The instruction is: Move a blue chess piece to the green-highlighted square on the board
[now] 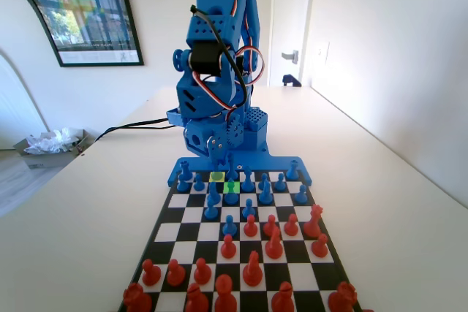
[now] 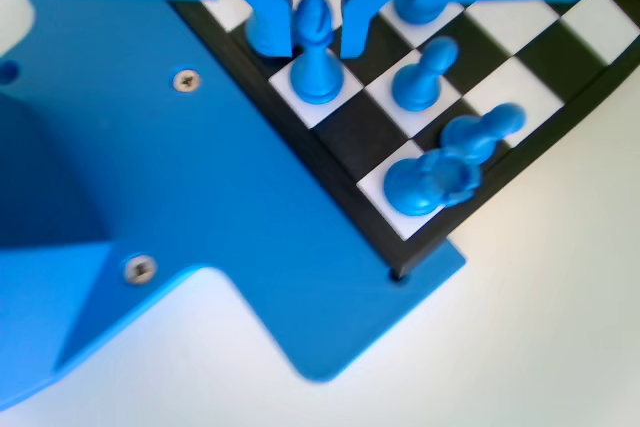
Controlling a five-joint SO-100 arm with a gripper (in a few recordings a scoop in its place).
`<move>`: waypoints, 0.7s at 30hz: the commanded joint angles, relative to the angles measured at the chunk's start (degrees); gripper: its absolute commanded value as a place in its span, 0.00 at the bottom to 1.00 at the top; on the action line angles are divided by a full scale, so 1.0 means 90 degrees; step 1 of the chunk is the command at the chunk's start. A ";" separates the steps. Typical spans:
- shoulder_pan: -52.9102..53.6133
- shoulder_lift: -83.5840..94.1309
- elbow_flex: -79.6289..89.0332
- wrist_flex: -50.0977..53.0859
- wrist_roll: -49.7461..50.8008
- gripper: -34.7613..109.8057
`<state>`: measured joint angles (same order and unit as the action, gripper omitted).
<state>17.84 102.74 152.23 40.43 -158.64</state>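
The gripper [image 2: 318, 7] is nearly closed, one jaw on each side of the blue piece [image 2: 316, 57].

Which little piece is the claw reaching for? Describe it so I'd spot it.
Look at the board edge nearest the blue arm. On a white square by that edge, between the gripper jaws, stands the blue chess piece. Unlike the round-headed pieces beside it, its top is narrow and pointed.

gripper [image 2: 318, 17] jaws nearly closed, flanking upright blue chess piece [image 2: 317, 52]
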 commanded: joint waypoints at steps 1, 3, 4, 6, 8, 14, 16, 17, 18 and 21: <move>0.0068 0.0088 0.0098 -0.0166 -0.0078 0.30; 0.0068 0.0059 0.0117 -0.0215 -0.0098 0.29; 0.0068 0.0049 0.0117 -0.0215 -0.0107 0.29; 0.0059 0.0029 0.0146 -0.0283 -0.0146 0.27; 0.0049 0.0020 0.0166 -0.0303 -0.0186 0.25; 0.0068 0.0020 0.0000 -0.0068 -0.0195 0.25; 0.0098 0.0029 -0.0186 0.0225 -0.0195 0.25; 0.0107 0.0039 -0.0313 0.0420 -0.0176 0.25; 0.0107 0.0068 -0.0449 0.0645 -0.0146 0.25; 0.0068 0.0166 -0.0918 0.1289 -0.0029 0.25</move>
<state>18.11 102.04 148.97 46.05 -158.99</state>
